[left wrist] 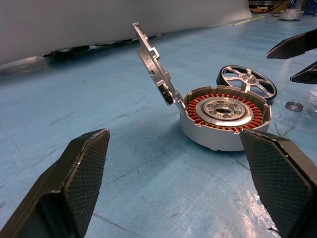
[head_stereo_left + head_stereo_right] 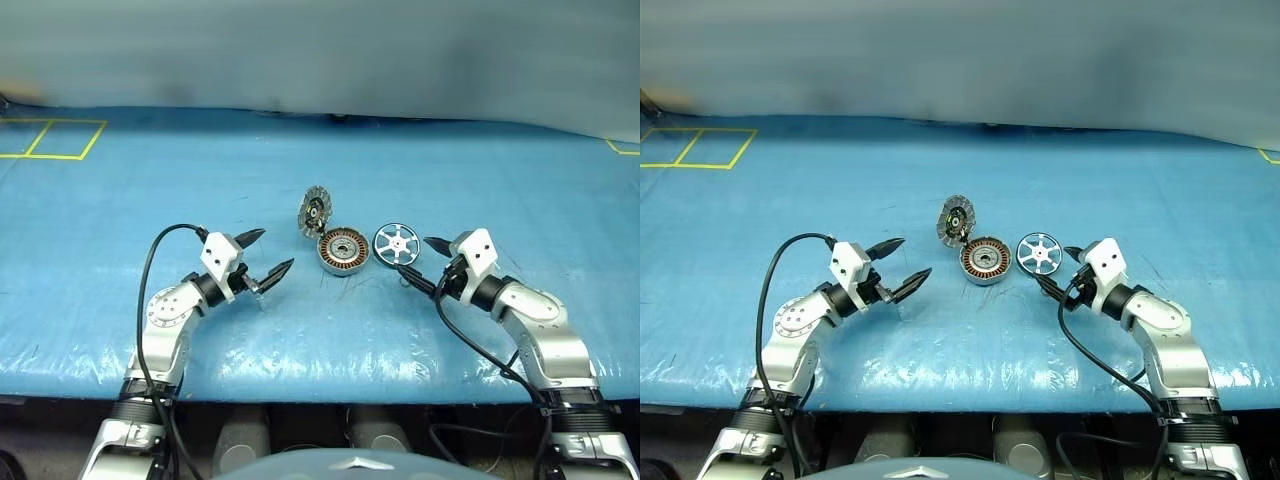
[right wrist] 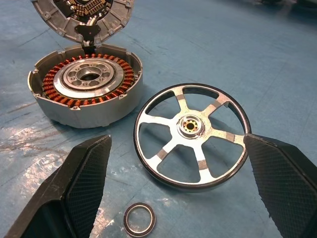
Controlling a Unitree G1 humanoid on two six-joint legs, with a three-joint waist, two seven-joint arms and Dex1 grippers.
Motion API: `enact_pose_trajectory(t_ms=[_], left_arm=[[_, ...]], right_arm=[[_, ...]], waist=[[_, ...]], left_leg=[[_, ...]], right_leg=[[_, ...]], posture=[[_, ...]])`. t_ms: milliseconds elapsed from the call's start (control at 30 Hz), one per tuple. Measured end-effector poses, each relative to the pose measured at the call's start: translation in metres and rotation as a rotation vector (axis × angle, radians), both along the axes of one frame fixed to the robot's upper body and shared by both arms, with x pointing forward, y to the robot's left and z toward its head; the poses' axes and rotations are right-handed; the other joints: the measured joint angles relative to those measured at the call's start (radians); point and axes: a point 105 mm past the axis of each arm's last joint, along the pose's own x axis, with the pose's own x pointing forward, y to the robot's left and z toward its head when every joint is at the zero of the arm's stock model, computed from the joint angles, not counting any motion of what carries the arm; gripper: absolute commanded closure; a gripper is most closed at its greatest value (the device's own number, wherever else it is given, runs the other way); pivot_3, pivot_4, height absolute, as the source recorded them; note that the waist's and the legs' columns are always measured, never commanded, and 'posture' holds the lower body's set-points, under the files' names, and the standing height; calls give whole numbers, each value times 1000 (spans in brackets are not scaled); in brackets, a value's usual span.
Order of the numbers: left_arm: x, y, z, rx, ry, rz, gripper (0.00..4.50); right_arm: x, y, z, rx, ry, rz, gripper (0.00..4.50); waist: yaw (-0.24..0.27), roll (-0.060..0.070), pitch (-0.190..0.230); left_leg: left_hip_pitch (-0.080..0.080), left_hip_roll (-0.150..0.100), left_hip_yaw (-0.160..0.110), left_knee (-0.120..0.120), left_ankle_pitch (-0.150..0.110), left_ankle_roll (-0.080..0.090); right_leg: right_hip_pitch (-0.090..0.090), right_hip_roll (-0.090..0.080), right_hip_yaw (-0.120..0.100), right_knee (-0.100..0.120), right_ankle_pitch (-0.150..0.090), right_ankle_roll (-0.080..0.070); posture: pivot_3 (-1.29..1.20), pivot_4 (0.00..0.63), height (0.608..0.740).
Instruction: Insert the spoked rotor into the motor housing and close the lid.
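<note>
Both black two-fingered grippers sit nearest, left gripper (image 2: 266,254) and right gripper (image 2: 420,262), fingers spread wide, holding nothing, angled inward over blue plastic sheeting (image 2: 120,210). One shallow grey motor housing (image 2: 343,252) with copper windings lies between them. One ribbed grey lid (image 2: 315,212) stands hinged upright at its far-left edge. One shiny six-spoked silver rotor (image 2: 396,243) lies tilted just right of it. One small metal ring (image 3: 139,219) lies near the rotor. Yellow tape lines (image 2: 50,138) far left.
</note>
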Motion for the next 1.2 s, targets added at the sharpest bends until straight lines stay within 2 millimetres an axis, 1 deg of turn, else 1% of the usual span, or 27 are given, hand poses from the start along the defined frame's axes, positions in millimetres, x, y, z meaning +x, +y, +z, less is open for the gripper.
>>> enact_pose_trajectory(t_ms=[167,433,867,1067,1200], left_arm=[[0,0,0,0,0,0,0],[0,0,0,0,0,0,0],[0,0,0,-1,-1,3,0],[0,0,0,-1,-2,1,0],[1,-2,3,1,-10,-6,0]], right_arm=[[0,-1,-2,-36,4,-4,24],[0,-1,-3,-42,3,-5,24],[2,1,0,-64,-2,22,24],[3,-4,7,-173,-2,67,24],[5,-7,17,-336,11,160,24]], waist=[[0,0,0],[0,0,0],[0,0,0],[0,0,0],[0,0,0]], left_leg=[[0,0,0,0,0,0],[0,0,0,0,0,0],[0,0,0,0,0,0],[0,0,0,0,0,0],[0,0,0,1,0,0]], right_leg=[[0,0,0,0,0,0],[0,0,0,0,0,0],[0,0,0,0,0,0],[0,0,0,0,0,0],[0,0,0,0,0,0]], posture=[[0,150,740],[0,150,740],[0,150,740],[0,150,740],[0,150,740]])
